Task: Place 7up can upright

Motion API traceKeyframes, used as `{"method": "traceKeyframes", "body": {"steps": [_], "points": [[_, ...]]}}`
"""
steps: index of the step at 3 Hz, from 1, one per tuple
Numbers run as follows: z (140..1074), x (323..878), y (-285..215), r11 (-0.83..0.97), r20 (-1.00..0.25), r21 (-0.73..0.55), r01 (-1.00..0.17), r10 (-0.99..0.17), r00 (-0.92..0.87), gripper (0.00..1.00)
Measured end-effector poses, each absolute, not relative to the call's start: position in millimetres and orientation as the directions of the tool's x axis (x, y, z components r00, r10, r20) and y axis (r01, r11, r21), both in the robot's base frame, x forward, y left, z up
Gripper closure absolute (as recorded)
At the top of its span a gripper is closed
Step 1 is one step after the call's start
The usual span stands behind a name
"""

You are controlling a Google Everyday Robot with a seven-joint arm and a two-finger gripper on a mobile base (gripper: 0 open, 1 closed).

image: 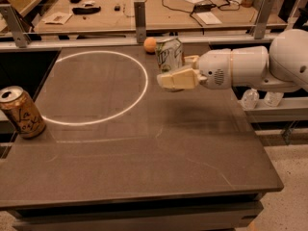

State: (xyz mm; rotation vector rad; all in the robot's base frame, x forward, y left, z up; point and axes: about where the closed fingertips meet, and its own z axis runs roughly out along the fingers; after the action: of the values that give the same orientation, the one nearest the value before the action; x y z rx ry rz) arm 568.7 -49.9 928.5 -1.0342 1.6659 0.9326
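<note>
the gripper [172, 71] reaches in from 3 o'clock on a level forearm. its jaws are pinching the lower half of the 7up can [168, 52]: one cream finger lies across the can's near side and the other is mostly hidden behind it.

the can hangs off the worktop [159, 162], toward 1 o'clock from the worktop's middle. it sits just outside the 3 o'clock edge of the white ring [144, 83] marked on the surface. a shadow on the worktop below it suggests a clear gap underneath.

the can's long axis is close to vertical, top end up, with the top leaning slightly toward 11 o'clock as seen here. the base faces down toward the surface, so the move likely needs a straight lowering with a small wrist correction, not a big turn. letting go while it leans could tip it.

an orange ball [150, 44] rests near the far edge, just beyond the can at 11 o'clock. a gold-brown can [21, 112] stands well apart at the 9 o'clock edge.
</note>
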Motion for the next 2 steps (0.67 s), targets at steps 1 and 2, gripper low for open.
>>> {"method": "traceKeyframes", "body": {"steps": [1, 2], "points": [[925.7, 560.2, -58.4, 0.35, -0.964, 0.048, -0.936, -0.228, -0.135, 1.0], [926.0, 559.4, -59.0, 0.347, -0.965, 0.034, -0.937, -0.232, -0.121, 1.0]]}}
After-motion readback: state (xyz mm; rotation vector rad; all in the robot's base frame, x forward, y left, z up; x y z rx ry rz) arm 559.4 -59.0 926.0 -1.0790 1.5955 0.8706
